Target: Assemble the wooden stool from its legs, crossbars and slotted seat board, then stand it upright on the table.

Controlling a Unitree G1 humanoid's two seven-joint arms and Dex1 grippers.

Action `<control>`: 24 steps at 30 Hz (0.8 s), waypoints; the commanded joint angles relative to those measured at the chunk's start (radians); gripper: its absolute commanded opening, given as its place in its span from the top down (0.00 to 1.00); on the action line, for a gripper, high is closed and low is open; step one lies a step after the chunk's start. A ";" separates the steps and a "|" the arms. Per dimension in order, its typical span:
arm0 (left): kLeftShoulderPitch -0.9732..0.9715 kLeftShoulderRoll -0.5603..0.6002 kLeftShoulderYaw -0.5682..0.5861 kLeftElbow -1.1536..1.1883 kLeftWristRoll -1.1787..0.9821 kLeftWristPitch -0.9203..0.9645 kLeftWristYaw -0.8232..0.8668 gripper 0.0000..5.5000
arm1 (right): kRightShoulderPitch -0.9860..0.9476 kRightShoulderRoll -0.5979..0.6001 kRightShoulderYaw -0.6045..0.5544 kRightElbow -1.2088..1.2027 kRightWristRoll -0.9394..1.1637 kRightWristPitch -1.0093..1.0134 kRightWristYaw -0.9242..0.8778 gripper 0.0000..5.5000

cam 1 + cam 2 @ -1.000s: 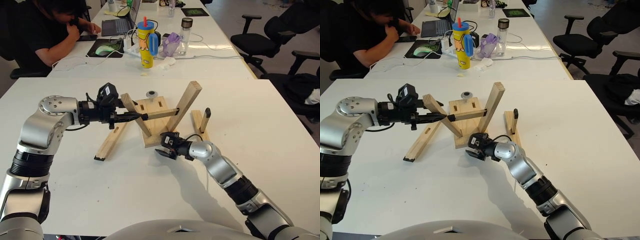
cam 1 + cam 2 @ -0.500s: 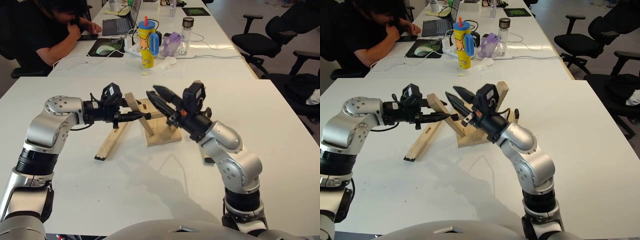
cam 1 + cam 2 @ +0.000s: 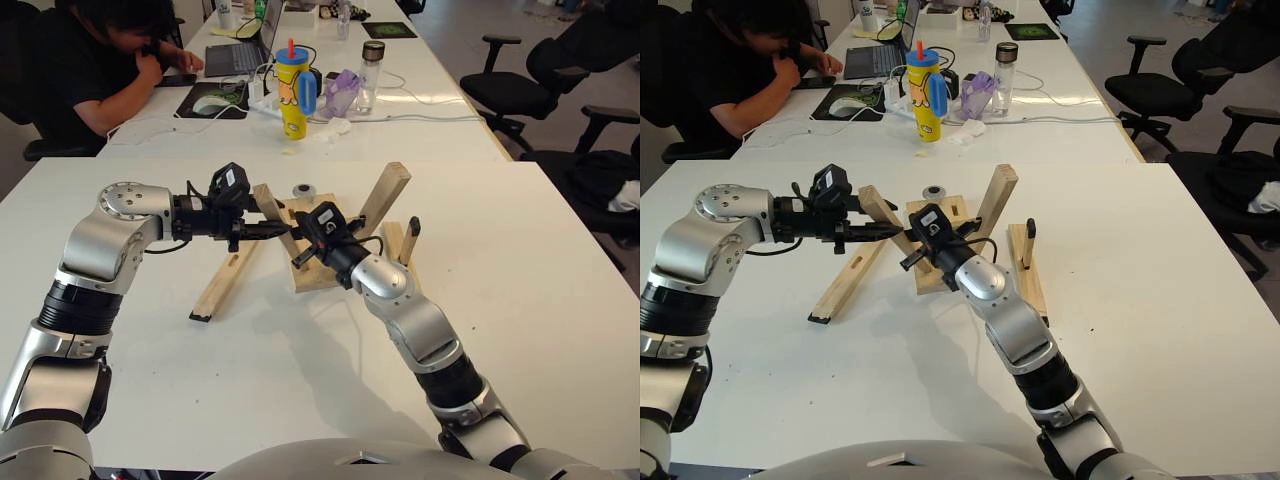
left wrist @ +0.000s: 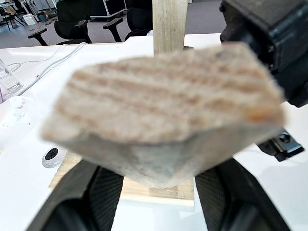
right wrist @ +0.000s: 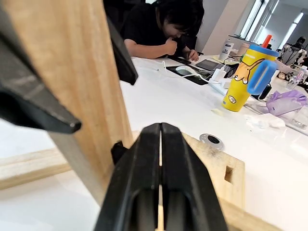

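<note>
Surface: white table [image 3: 560, 300]; we find the slotted seat board [image 3: 932, 214] lying flat near its middle.
Left gripper [image 3: 268, 229]: clamped on a tilted leg [image 3: 268, 203] over the board.
Right gripper [image 3: 906, 265]: fingers pressed together, just beside that leg.
Loose leg [image 3: 225, 285]: flat, left of the board.

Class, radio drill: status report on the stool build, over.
Left gripper clamped on leg. Right gripper shut by seat board. Assembly unfinished; loose leg alongside.

Left arm [image 3: 100, 250] and right arm [image 3: 420, 335] in rounded silver shells, black joint bands, round screw-dotted elbow cap [image 3: 125, 198], thin black cables [image 3: 160, 247] at the wrists, matte black left hand [image 3: 272, 229] and right hand [image 3: 301, 257], tapering fingers [image 5: 142, 163]
</note>
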 commanded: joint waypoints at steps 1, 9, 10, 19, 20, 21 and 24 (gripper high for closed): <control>0.045 -0.007 -0.083 0.080 0.077 0.008 -0.043 0.63 | 0.141 -0.040 -0.076 -0.160 0.073 -0.211 0.082 1.00; -0.059 -0.007 -0.091 0.228 0.119 -0.100 -0.137 0.63 | 0.209 -0.102 -0.049 0.183 -0.043 -0.234 0.086 1.00; -0.070 -0.018 -0.086 0.244 0.113 -0.106 -0.141 0.63 | 0.191 -0.086 -0.035 0.249 -0.070 -0.223 0.071 1.00; 0.007 -0.083 0.159 0.183 -0.052 -0.011 0.025 0.51 | 0.163 -0.078 0.062 0.334 -0.172 0.146 0.081 1.00; 0.028 -0.070 0.195 0.147 -0.087 0.030 0.034 0.47 | 0.163 -0.084 0.070 0.328 -0.179 0.162 0.084 1.00; 0.051 -0.055 0.231 0.110 -0.119 0.067 0.042 0.45 | 0.164 -0.086 0.073 0.321 -0.179 0.177 0.086 1.00; 0.063 -0.023 0.419 0.031 -0.273 0.197 0.103 0.36 | 0.174 -0.082 0.069 0.312 -0.168 0.196 0.081 1.00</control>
